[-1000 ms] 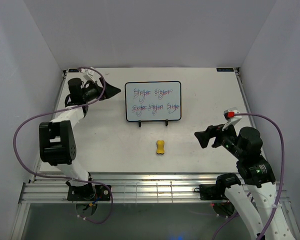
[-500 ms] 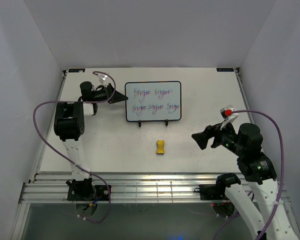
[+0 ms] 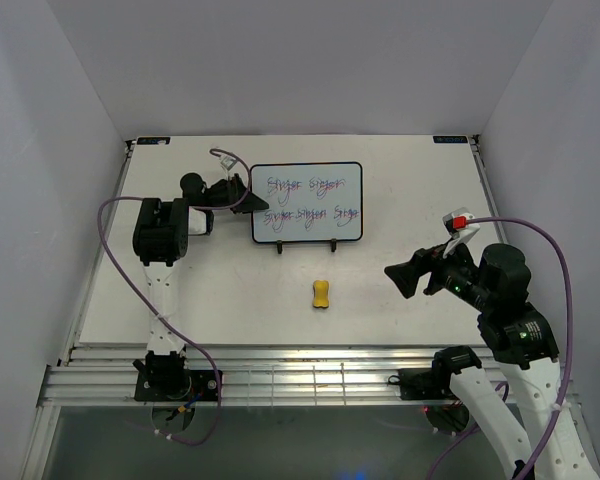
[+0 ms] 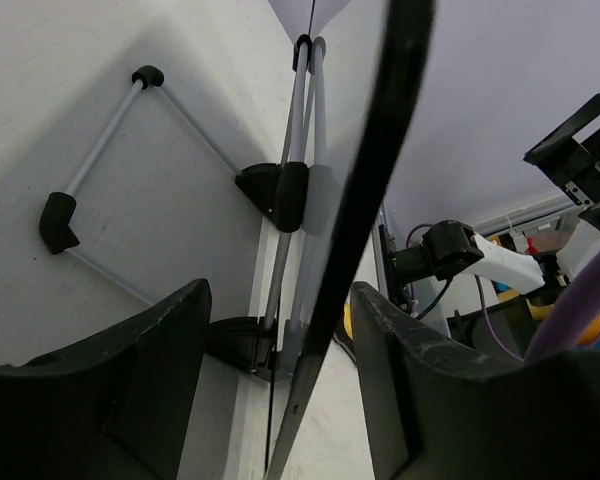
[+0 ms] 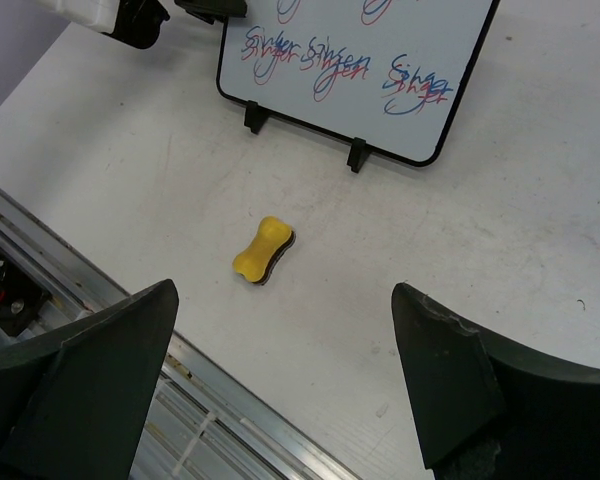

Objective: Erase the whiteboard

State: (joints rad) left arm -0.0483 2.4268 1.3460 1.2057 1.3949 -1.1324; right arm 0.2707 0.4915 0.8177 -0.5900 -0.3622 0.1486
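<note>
The whiteboard stands upright on a silver wire easel at the table's middle back, its face covered in red-purple writing. My left gripper is at the board's left edge. In the left wrist view the gripper is open, and the board's black frame runs between its fingers, close to the right one. The yellow eraser lies flat in front of the board. My right gripper hovers right of the eraser, wide open and empty. Its wrist view shows the eraser and the board.
The easel's wire legs spread on the table behind the board. White walls enclose the table on three sides. A metal rail runs along the near edge. The left arm's purple cable loops over the table's left side.
My left arm has swung right from the table's back left corner to the board's left edge, and its fingers now straddle the frame. The right gripper has barely moved.
</note>
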